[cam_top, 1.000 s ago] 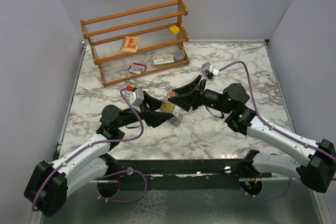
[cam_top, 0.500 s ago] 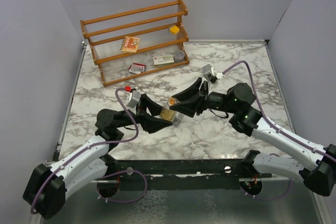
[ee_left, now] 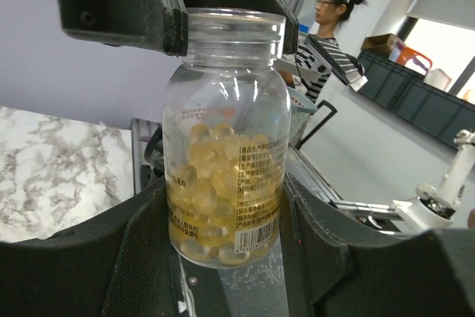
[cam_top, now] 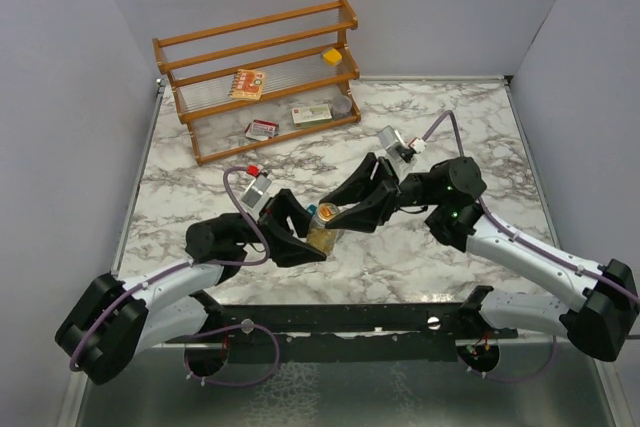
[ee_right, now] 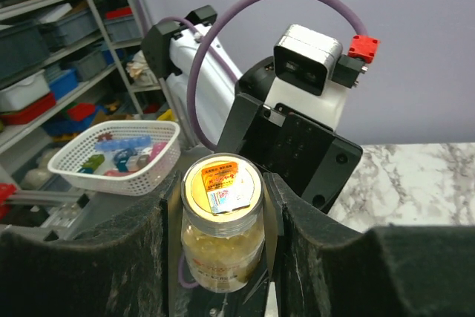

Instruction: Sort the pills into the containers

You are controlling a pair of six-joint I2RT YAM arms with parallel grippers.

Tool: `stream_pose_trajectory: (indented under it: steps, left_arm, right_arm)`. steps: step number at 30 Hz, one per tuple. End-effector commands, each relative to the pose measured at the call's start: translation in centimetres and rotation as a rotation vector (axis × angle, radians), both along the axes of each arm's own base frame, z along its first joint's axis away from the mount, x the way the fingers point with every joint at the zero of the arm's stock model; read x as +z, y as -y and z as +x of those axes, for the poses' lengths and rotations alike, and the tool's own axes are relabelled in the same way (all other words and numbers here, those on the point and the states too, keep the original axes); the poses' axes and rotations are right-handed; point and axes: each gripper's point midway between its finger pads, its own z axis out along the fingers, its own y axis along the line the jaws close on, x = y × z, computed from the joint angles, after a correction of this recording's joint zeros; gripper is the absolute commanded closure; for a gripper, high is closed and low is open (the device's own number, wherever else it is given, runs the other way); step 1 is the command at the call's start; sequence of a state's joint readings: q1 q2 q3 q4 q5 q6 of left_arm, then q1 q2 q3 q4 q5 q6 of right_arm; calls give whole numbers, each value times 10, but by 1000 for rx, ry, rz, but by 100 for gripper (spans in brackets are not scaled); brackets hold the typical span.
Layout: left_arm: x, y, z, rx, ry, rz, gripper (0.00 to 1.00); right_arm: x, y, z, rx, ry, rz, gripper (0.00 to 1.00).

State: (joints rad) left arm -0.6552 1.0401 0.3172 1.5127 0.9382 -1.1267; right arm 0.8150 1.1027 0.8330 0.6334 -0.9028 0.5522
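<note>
Left tool (ee_left: pixel 226 246) and right tool (ee_right: pixel 223 239) clamp a clear round bottle (ee_left: pixel 230 64) of amber capsules (ee_left: pixel 210 183).

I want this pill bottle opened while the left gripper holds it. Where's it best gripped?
At the cap, coming down from above, fingers on opposite sides of its round rim: the bottle stands about upright with the left gripper clamped around its body, top exposed.

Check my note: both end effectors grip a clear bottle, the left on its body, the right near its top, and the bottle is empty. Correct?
Not empty. The left wrist view shows the bottle holding yellow capsules in its lower half. The rest stands: the left end effector grips its body, and the right end effector grips near its top.
</note>
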Motion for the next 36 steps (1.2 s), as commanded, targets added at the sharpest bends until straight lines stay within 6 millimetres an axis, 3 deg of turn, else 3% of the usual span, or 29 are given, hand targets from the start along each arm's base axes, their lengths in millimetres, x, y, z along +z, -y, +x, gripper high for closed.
stream_pose_trajectory:
  steps: [1, 4, 7, 14, 16, 22, 25, 27, 30, 33, 36]
  left_arm:
    - [47, -13, -26, -48, 131, -192, 100]
    - [46, -12, -29, -57, 140, -192, 100]
    - [46, -14, -31, -53, 153, -197, 100]
    - [38, -12, -27, -14, 166, -180, 100]
    - [36, -11, -27, -12, 172, -172, 100]
    - [29, -7, -24, -14, 171, -138, 100]
    - [20, -1, -15, 17, 158, -88, 100]
    - [8, 4, -2, 80, 141, -29, 100]
    - [-18, 12, 35, 268, 108, 118, 100]
    - [-36, 6, 70, 480, 108, 239, 100]
    - [-44, -3, 91, 608, 116, 296, 100]
  right_arm:
    - [-25, -7, -16, 167, -11, -61, 93]
    - [-25, -9, -15, 186, 0, -63, 92]
    - [-23, -9, -14, 168, 1, -63, 84]
    - [-1, 8, -9, -6, 50, -7, 29]
    - [6, 13, -2, -85, 46, 7, 21]
    - [29, 30, 18, -291, 52, 80, 9]
    - [39, 45, 34, -436, 43, 99, 8]
    - [43, 55, 44, -529, 47, 86, 8]
    - [39, 66, 63, -656, 35, 17, 8]
    - [31, 74, 78, -751, 16, -46, 9]
    - [28, 77, 87, -803, 2, -70, 12]
